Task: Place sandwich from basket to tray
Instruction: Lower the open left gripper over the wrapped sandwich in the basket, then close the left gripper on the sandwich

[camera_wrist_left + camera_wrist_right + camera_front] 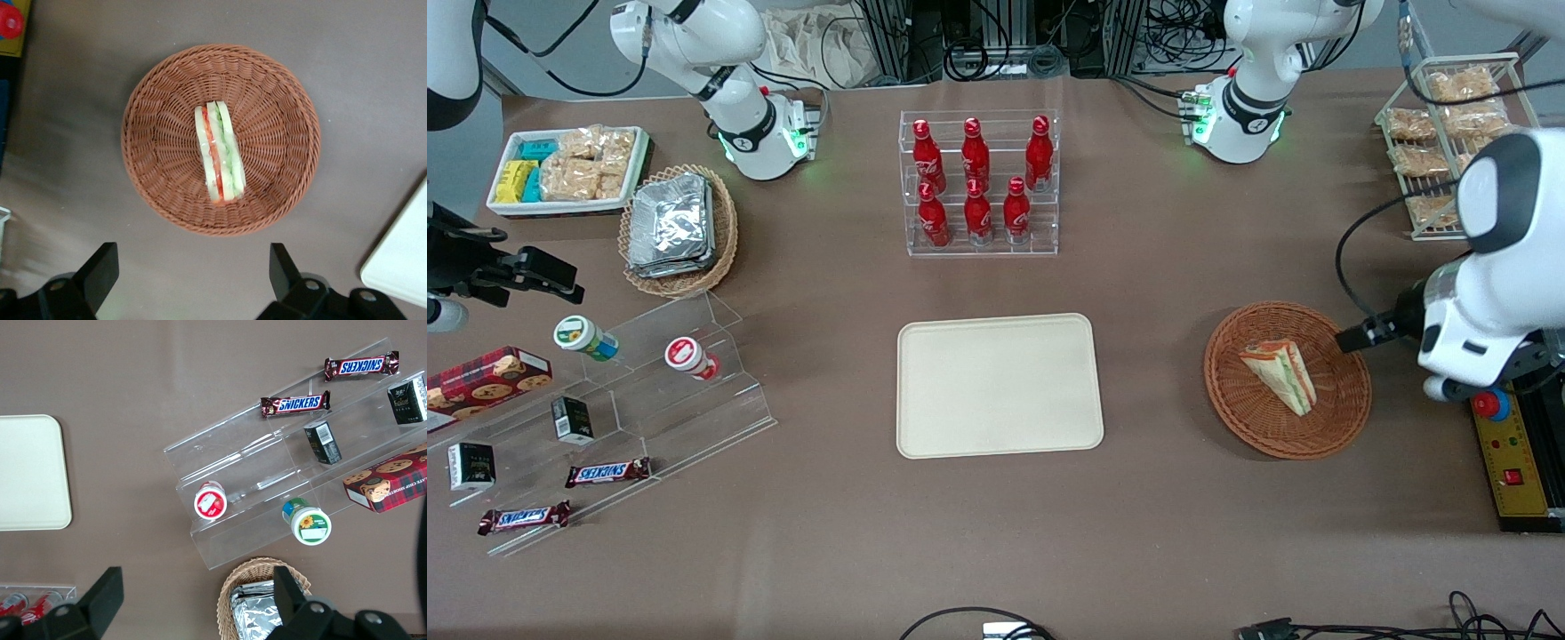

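Observation:
The sandwich (1280, 373), a wrapped wedge with green and red filling, lies in the round reddish-brown basket (1316, 444) toward the working arm's end of the table. The cream tray (996, 387) lies flat beside the basket, toward the table's middle, with nothing on it. My left gripper (1360, 338) hangs above the basket's rim, a little farther from the front camera than the sandwich. In the left wrist view the gripper (192, 257) is open wide and holds nothing, and it is well above the table, with the sandwich (219, 153), the basket (160, 87) and a corner of the tray (403, 267) below.
A clear rack of red bottles (978, 182) stands farther from the camera than the tray. A wire rack of snack packs (1449, 133) and a control box with a red button (1516, 462) sit by the working arm. A foil-pack basket (676, 222) and an acrylic stand (649, 391) are at the parked arm's end.

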